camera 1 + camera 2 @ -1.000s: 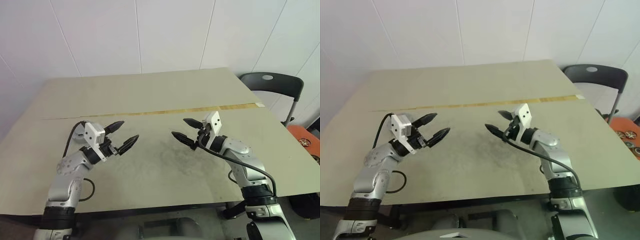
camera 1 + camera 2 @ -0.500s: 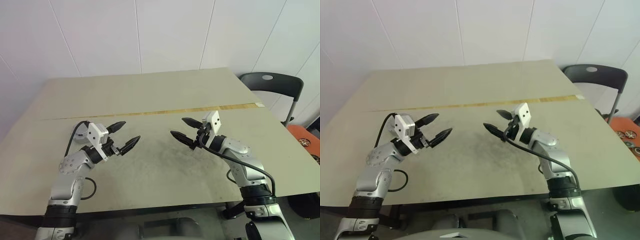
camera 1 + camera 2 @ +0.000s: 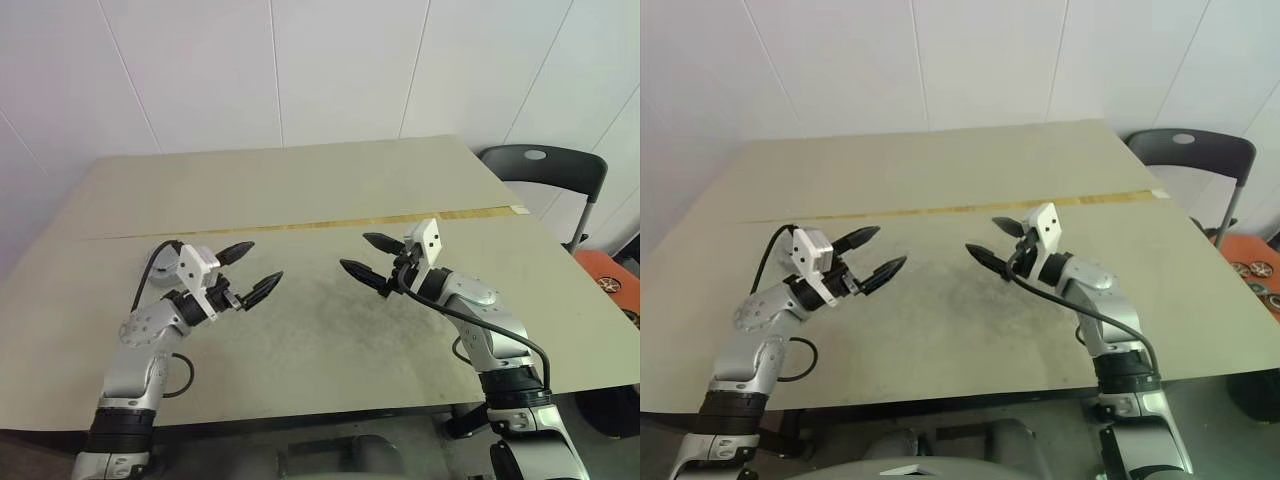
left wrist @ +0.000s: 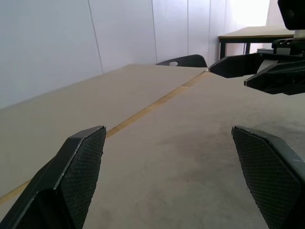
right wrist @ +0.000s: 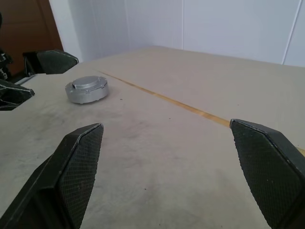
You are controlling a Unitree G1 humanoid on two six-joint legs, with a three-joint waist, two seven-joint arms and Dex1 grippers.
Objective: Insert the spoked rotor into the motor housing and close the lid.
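The motor housing, a small round grey metal body with a notched edge, lies flat on the beige table in the right wrist view, close beside the black fingers of my left gripper. In the head views my left gripper hovers over the table's left half, open with nothing between its fingers. My right gripper faces it from the right, also open and holding nothing. The bare table lies between them. Spoked round parts are in view beyond the table's right edge.
A yellow tape line runs across the table behind both grippers. A dark chair stands off the far right corner. An orange tray holding small round parts sits beyond the right edge.
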